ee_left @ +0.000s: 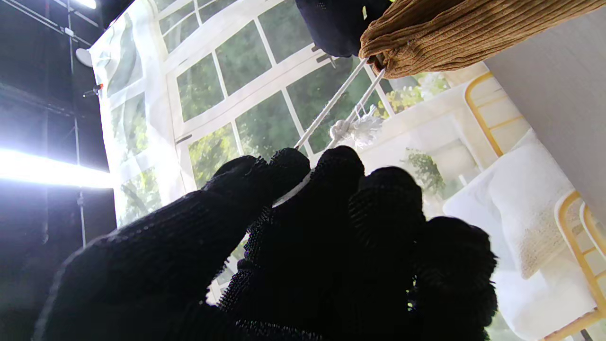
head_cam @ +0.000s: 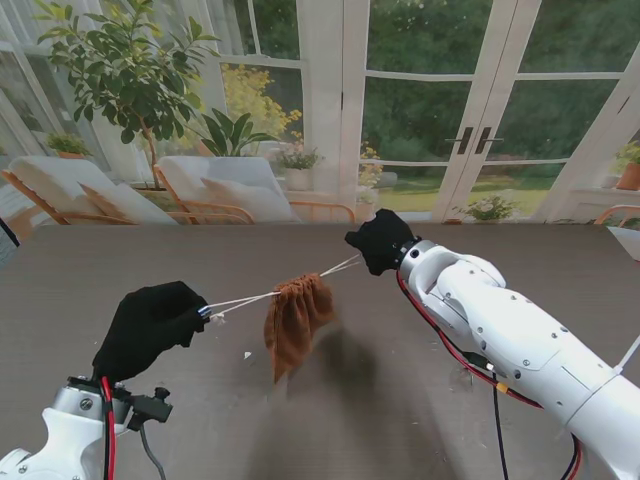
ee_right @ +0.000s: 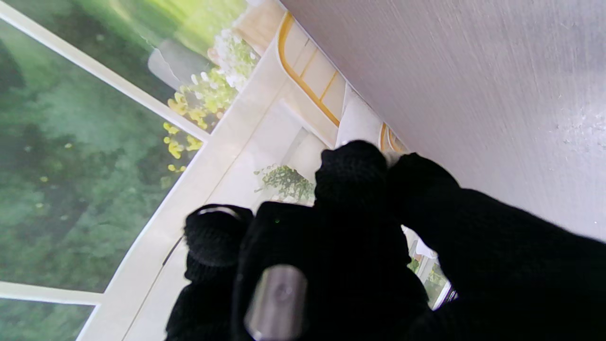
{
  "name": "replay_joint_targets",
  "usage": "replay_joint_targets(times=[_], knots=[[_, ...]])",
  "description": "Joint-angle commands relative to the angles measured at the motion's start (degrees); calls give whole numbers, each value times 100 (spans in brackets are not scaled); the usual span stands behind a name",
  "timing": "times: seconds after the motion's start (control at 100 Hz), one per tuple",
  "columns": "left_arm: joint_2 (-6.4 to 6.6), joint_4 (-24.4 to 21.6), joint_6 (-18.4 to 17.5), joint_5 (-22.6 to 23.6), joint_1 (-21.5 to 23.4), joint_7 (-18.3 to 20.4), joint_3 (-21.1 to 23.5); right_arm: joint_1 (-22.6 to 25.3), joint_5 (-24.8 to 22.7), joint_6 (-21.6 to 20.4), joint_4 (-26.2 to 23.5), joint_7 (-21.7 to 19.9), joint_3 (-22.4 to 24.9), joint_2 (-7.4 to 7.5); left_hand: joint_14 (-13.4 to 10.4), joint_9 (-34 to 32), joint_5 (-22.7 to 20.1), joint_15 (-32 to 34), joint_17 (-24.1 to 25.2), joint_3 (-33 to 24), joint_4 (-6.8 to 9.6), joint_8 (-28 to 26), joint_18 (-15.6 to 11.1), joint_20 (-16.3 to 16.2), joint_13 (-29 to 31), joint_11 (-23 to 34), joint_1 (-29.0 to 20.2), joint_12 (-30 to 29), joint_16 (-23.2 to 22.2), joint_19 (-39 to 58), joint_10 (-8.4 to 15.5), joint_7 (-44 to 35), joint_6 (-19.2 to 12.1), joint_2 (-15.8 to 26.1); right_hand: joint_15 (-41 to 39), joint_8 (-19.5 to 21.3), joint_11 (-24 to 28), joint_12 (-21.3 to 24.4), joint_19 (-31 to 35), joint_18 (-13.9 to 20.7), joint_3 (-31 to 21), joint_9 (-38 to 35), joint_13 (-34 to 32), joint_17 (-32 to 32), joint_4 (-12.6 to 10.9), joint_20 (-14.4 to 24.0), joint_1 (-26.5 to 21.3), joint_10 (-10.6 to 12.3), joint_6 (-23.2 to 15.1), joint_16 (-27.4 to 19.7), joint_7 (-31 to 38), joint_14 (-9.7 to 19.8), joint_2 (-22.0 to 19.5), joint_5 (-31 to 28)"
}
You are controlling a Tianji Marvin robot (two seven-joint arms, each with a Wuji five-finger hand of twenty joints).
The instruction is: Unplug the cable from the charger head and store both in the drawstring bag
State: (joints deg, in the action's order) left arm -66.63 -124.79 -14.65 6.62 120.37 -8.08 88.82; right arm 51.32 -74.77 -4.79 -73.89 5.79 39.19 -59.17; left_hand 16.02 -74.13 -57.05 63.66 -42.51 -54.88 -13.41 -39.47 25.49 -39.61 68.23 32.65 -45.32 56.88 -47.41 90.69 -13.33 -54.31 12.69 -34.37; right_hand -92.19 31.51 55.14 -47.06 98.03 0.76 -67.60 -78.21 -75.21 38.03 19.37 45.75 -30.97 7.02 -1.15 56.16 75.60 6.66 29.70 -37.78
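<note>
Nearest me, my left hand (head_cam: pixel 150 327) pinches the white cords (head_cam: pixel 243 299) at its fingertips. Those cords run taut to the brown drawstring bag (head_cam: pixel 296 317), cinched and hanging clear above the table (head_cam: pixel 420 420). Farther off, my right hand (head_cam: pixel 379 241) grips the cords' other end.

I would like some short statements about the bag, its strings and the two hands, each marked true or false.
1. The brown drawstring bag hangs in the air between the two hands. True.
2. The left hand is open and holds nothing. False: its fingers are closed on the white drawstrings.
3. The bag's mouth is gathered shut. True.
4. The right hand rests flat on the table. False: it is raised, pulling a string.
5. The charger head lies beside the bag. False: none is visible.
</note>
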Motion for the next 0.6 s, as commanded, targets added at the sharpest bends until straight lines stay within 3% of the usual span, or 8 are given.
replay_joint_targets(times=[0.0,0.25,0.59], knots=[[-39,-141,-36,7,82,45,55,-43,-22,-6,146,-121,-13,63,-437,-170,-200,17,0,-172,-81,-246,-214,31,48,50,-400,107,-89,46,92,-823,-408,91,-188,102,-3,-107,126,116,-199,-459,-91,2807,-41,-29,-321,-453,-179,96,56,1318,-54,-167],[-57,-176,41,25,141,-22,71,-76,28,6,222,-137,-61,63,-422,-144,-170,9,17,-168,-81,-236,-229,36,19,46,-424,126,-96,23,77,-803,-387,76,-188,102,-7,-108,123,116,-196,-457,-91,2808,-39,-26,-309,-448,-193,96,57,1318,-60,-168],[-23,271,410,-166,-426,225,-45,-64,178,367,211,-230,-132,-4,-235,-32,-72,-50,232,-57,-48,-32,-159,-74,-163,-86,-640,286,-132,-51,-55,-634,-296,-59,-158,91,-94,-68,62,72,-155,-456,-90,2787,-68,-37,-294,-481,-216,78,46,1239,-94,-127]])
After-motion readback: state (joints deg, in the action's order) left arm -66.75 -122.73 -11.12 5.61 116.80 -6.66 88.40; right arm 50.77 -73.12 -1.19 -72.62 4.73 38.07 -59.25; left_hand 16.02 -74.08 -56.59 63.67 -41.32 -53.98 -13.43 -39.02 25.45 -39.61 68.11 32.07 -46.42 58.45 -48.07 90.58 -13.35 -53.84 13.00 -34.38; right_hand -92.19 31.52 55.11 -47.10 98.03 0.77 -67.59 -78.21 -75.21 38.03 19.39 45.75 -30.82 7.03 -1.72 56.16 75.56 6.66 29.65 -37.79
